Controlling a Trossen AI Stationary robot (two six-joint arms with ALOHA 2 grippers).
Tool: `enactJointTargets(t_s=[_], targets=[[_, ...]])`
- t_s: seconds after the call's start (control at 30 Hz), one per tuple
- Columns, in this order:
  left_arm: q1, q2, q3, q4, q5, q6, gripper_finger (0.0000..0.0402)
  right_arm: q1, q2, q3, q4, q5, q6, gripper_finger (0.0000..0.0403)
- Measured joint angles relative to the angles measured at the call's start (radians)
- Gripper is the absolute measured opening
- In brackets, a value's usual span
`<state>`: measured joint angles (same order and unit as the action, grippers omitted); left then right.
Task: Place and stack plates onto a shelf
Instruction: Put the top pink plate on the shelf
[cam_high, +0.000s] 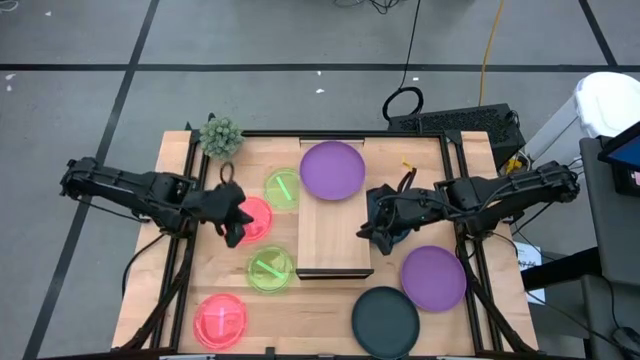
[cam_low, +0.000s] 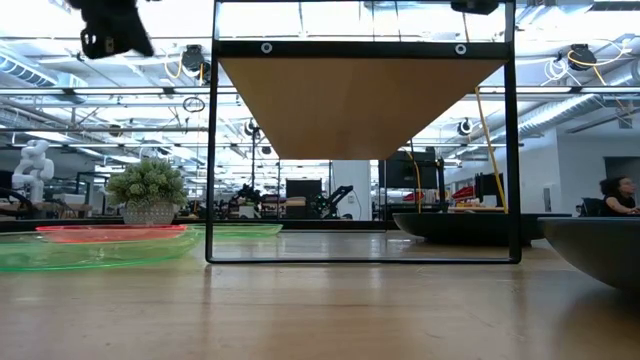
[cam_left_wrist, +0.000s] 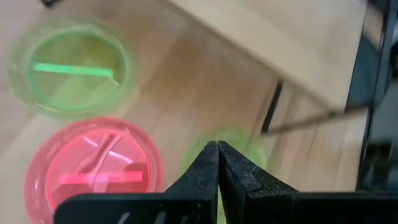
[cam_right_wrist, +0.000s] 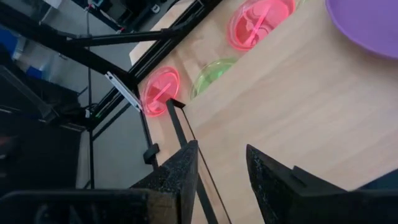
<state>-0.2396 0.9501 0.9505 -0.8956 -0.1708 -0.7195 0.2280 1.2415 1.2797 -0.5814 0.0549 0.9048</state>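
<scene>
The light-wood shelf (cam_high: 335, 240) stands mid-table, with a purple plate (cam_high: 332, 168) on its far end. On the table to its left lie two green plates (cam_high: 283, 188) (cam_high: 270, 268) and two pink plates (cam_high: 255, 215) (cam_high: 220, 320). To its right lie a purple plate (cam_high: 434, 277) and a dark teal plate (cam_high: 385, 320). My left gripper (cam_left_wrist: 217, 163) is shut and empty, raised above the pink plate (cam_left_wrist: 93, 168) and the nearer green plate (cam_left_wrist: 233, 146). My right gripper (cam_right_wrist: 221, 168) is open and empty above the shelf's right edge (cam_high: 368, 232).
A small green plant (cam_high: 221, 135) stands at the table's far left corner. Black frame rails run along the table's left and right sides (cam_high: 470, 250). In the low view the shelf's black legs (cam_low: 211, 150) stand mid-table and the teal plate's rim (cam_low: 600, 245) shows at the right.
</scene>
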Motion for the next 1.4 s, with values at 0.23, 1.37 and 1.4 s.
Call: enactJointTargets(t_s=[0.23,1.37,1.4], targets=[[-0.095,0.0,-0.148,0.033,0.076,0.144,0.0005,0.004,0.0,0.0,-0.008,0.0,0.037,0.0118],[-0.252,0.032,-0.511,0.262,-0.123,0.298,0.0136,0.056,0.0,0.0,0.001,0.128,0.05,0.0118],[-0.252,0.047,-0.516,0.267,-0.123,0.298,0.0136,0.056,0.0,0.0,0.001,0.128,0.048,0.0118]])
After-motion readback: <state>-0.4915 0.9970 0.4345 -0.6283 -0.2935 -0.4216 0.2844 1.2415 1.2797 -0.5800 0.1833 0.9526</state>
